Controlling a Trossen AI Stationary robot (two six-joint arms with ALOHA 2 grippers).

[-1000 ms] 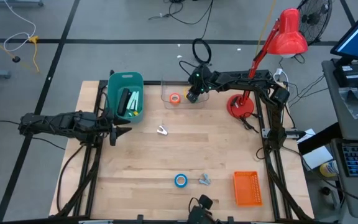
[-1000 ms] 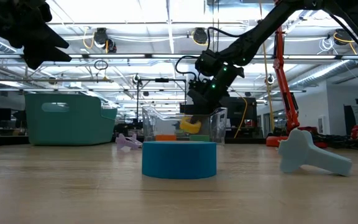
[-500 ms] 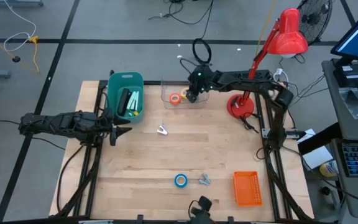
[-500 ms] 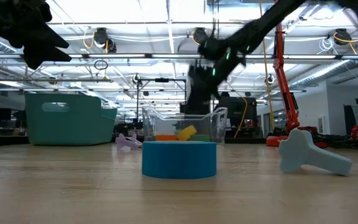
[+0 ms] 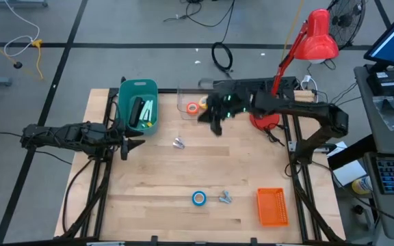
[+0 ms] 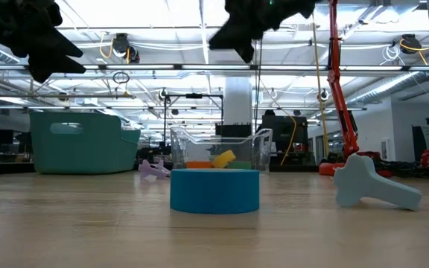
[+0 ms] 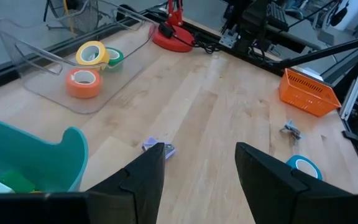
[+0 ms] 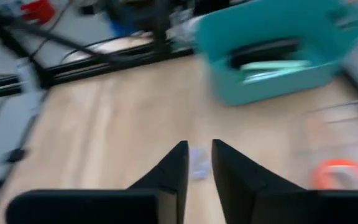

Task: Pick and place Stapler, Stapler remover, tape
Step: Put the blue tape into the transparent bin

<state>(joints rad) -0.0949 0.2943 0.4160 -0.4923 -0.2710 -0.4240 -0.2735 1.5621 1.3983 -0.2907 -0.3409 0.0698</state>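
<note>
The orange tape (image 7: 82, 82), yellow tape (image 7: 92, 55) and green tape (image 7: 112, 58) lie in a clear tray (image 5: 185, 96) at the far middle; the yellow roll leans on the green one. The blue tape (image 5: 198, 198) lies flat near the front edge. A small purple claw-shaped piece (image 5: 178, 143), perhaps the stapler remover, lies mid-table. My right gripper (image 5: 215, 128) hangs high just near of the tray, holding nothing, its fingers (image 8: 199, 155) a narrow gap apart. My left gripper (image 5: 137, 143) waits open at the left, beside the teal bin (image 5: 139, 87).
The teal bin holds a dark thing (image 5: 136, 109) and a pale green one. A small grey piece (image 5: 225, 197) lies right of the blue roll. An orange basket (image 5: 272, 206) stands at the front right, a red lamp's base (image 5: 264, 117) at the far right.
My right gripper has let go of the yellow roll, which now lies in the clear tray leaning on the green one. The gripper has then risen fast out of the tray and swung toward the table's near edge, tipping closer to level.
</note>
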